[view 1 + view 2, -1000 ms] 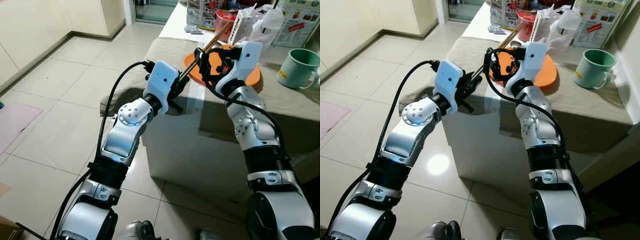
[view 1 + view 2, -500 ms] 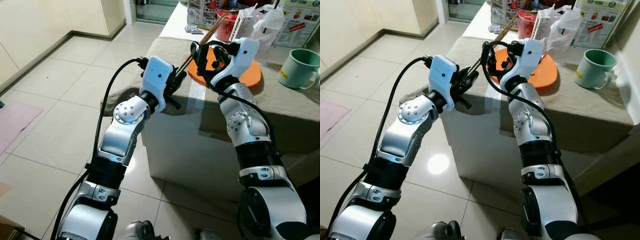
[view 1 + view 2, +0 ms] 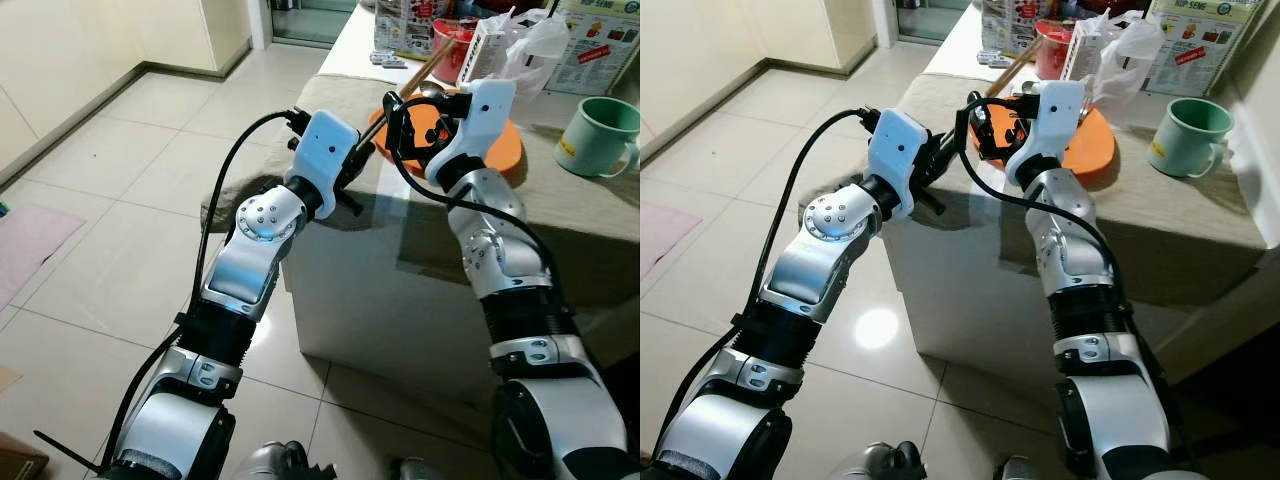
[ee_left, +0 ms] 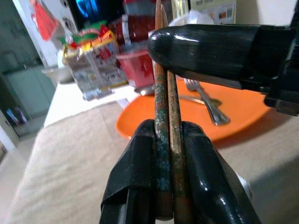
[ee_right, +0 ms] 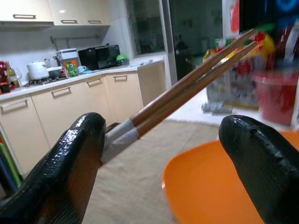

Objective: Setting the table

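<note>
A pair of brown chopsticks (image 3: 422, 73) with taped ends is clamped in my left gripper (image 3: 358, 153), which is shut on them at the table's near left corner. The sticks (image 4: 166, 116) slant up and away over the orange plate (image 3: 503, 152). My right gripper (image 3: 408, 106) is open at the plate's left edge. Its two fingers (image 5: 79, 154) stand on either side of the chopsticks (image 5: 187, 91) without touching them. A metal fork (image 4: 205, 99) lies on the plate (image 4: 243, 119).
The table carries a beige cloth (image 3: 335, 100). A green mug (image 3: 598, 135) stands at the right. A red cup (image 3: 450, 45), a plastic bag (image 3: 530, 40) and printed boxes crowd the back. Tiled floor (image 3: 110, 200) lies open to the left.
Both arms swayed slightly left, then back right. The chopsticks stayed in the left gripper, and the right gripper remained open around them.
</note>
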Tool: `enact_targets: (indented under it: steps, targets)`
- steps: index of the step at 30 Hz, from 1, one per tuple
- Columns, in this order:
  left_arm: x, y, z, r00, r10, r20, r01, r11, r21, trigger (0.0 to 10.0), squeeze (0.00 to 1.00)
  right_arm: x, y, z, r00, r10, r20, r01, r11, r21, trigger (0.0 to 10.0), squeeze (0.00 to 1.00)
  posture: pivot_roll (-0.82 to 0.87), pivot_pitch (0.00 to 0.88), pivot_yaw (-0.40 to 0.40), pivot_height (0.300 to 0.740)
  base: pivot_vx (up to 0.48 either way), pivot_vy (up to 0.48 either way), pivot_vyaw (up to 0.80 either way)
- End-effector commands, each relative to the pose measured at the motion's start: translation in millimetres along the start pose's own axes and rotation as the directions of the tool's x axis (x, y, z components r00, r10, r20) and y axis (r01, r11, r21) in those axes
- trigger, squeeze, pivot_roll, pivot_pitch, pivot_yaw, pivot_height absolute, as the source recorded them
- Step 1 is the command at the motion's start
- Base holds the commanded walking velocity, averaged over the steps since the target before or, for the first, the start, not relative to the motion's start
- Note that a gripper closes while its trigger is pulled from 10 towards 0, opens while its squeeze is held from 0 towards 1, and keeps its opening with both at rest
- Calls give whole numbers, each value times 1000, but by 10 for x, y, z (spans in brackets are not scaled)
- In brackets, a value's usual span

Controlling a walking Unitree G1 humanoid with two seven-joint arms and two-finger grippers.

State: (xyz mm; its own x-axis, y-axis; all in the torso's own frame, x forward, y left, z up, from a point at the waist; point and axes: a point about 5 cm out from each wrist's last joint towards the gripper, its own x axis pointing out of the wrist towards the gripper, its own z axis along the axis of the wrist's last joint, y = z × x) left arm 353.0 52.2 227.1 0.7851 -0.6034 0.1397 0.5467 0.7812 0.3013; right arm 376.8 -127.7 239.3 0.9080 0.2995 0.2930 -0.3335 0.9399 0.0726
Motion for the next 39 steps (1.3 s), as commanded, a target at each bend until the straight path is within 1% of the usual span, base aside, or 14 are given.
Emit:
enact_targets:
  steps: [1, 7, 12, 14, 17, 21, 22, 23, 27, 28, 29, 30, 37, 39]
  targets:
    - [43, 54, 202, 997, 21, 81, -25, 999, 47, 0, 0, -51, -43, -63, 999, 2, -35, -3, 999, -38, 10000, 0, -169, 73, 54, 740, 0, 0, 0]
    - [57, 220, 124, 994, 99, 53, -102, 993, 59, 0, 0, -139, -144, 138, 998, 60, 7, -58, 977, -206, 10000, 0, -179, 73, 44, 740, 0, 0, 0]
    - [70, 288, 116, 993, 110, 53, -113, 992, 64, 0, 0, -244, -240, 88, 997, 78, -26, -82, 922, -377, 10000, 0, -184, 74, 50, 740, 0, 0, 0]
    - [76, 290, 121, 993, 103, 56, -106, 992, 61, 0, 0, -256, -255, 68, 996, 79, -36, -87, 916, -393, 10000, 0, -184, 73, 52, 740, 0, 0, 0]
    - [91, 260, 144, 993, 94, 72, -98, 994, 53, 0, 0, -256, -271, 9, 996, 66, -64, -87, 906, -415, 10000, 0, -184, 72, 52, 740, 0, 0, 0]
    - [90, 230, 117, 993, 92, 74, -96, 994, 52, 0, 0, -247, -243, -66, 992, 81, -98, -120, 853, -507, 10000, 0, -180, 72, 51, 740, 0, 0, 0]
    - [90, 230, 117, 993, 92, 74, -96, 994, 52, 0, 0, -247, -243, -66, 992, 81, -98, -120, 853, -507, 10000, 0, -180, 72, 51, 740, 0, 0, 0]
    - [85, 208, 94, 994, 80, 69, -84, 995, 47, 0, 0, -229, -238, -74, 989, 100, -106, -142, 812, -566, 10000, 0, -175, 71, 48, 740, 0, 0, 0]
    - [79, 124, 89, 997, 28, 66, -31, 999, 44, 0, 0, -182, -241, -44, 988, 118, -103, -157, 774, -614, 10000, 0, -170, 70, 44, 740, 0, 0, 0]
    - [79, 70, 78, 998, -1, 58, -2, 999, 45, 0, 0, -155, -233, -8, 986, 134, -95, -163, 738, -655, 10000, 0, -168, 70, 43, 740, 0, 0, 0]
    - [79, 70, 78, 998, -1, 58, -2, 999, 45, 0, 0, -155, -233, -8, 986, 134, -95, -163, 738, -655, 10000, 0, -168, 70, 43, 740, 0, 0, 0]
    - [79, 28, 57, 999, -27, 37, 25, 999, 42, 0, 0, -135, -224, 18, 986, 143, -87, -164, 707, -689, 10000, 0, -168, 71, 43, 740, 0, 0, 0]
    - [81, -83, 13, 996, -92, -20, 92, 996, -13, 0, 0, -74, -182, 37, 985, 161, -60, -152, 653, -742, 10000, 0, -165, 68, 43, 740, 0, 0, 0]
    - [81, -132, -1, 992, -116, -44, 114, 993, -35, 0, 0, -48, -145, 41, 982, 184, -47, -153, 618, -771, 10000, 0, -165, 68, 43, 740, 0, 0, 0]
